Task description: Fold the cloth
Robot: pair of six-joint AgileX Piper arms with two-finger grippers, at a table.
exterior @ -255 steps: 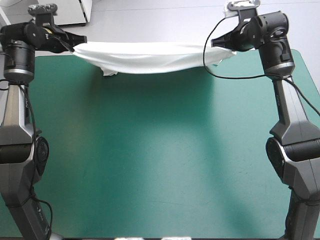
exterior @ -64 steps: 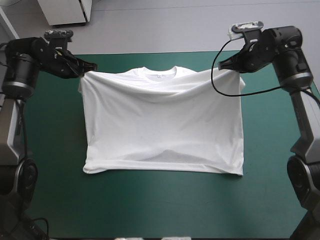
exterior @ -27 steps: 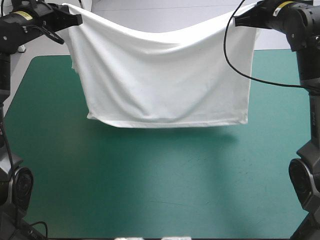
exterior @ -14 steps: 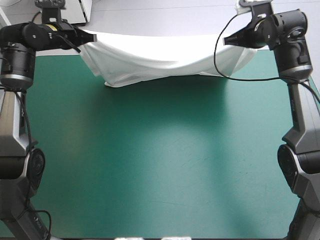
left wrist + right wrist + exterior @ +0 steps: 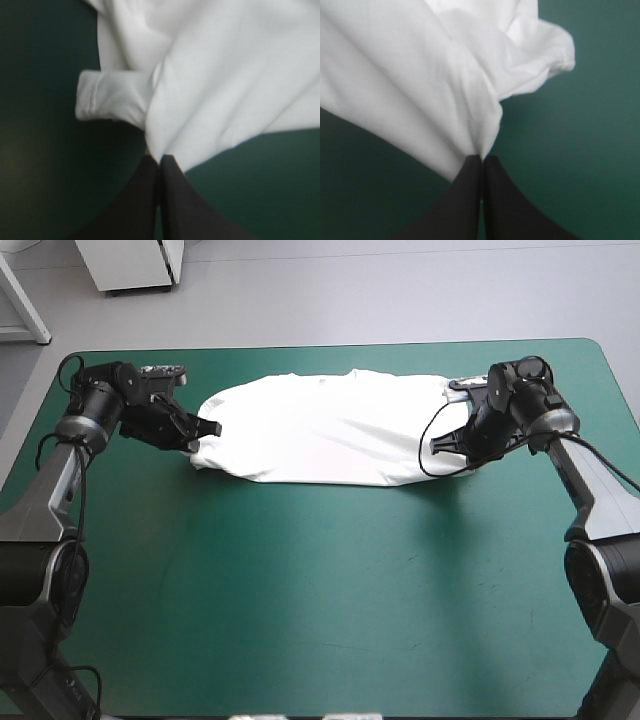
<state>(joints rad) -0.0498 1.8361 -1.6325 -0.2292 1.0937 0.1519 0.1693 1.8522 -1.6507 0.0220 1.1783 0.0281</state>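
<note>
White short-sleeved T-shirt hangs stretched, black-finned left gripper and right gripper clamped on its ends; you likely must spread it flat next.

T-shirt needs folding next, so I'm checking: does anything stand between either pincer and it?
Nothing visible does. The left pincer and the right pincer are each shut directly on one end of the T-shirt.

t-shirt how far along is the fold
Done: the T-shirt is being lowered onto the table as a wide band, seemingly doubled over. In hand: left gripper and right gripper pinch its ends, jaws shut. Left: neater, narrower folds into a bundle.
</note>
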